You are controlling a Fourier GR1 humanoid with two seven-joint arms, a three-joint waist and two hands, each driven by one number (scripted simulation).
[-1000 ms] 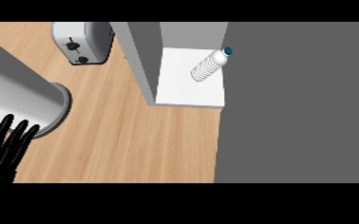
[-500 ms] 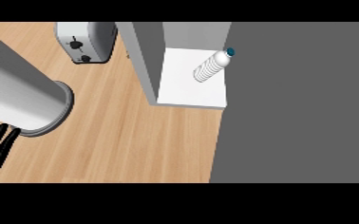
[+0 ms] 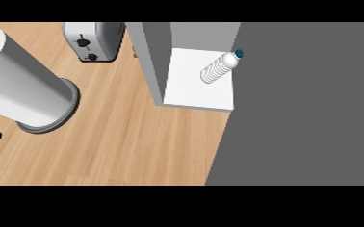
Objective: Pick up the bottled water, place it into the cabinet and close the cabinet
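Note:
The bottled water (image 3: 219, 68), clear with a teal cap, lies on its side on the white shelf (image 3: 192, 94) inside the cabinet, cap pointing to the upper right. The cabinet's grey side wall (image 3: 152, 60) stands left of the shelf. A broad dark grey door panel (image 3: 298, 106) fills the right of the view, and its edge meets the shelf's right side. A grey cylinder with a dark base stands on the counter at the left; my left hand is past the view's left edge. My right hand does not show.
A silver toaster (image 3: 92, 41) with black knobs stands at the back left on the wooden counter (image 3: 135, 144). The counter stretches between the grey cylinder and the door panel.
The black fingers seen at the lower left have slipped out of view. The bottle has stayed on the shelf.

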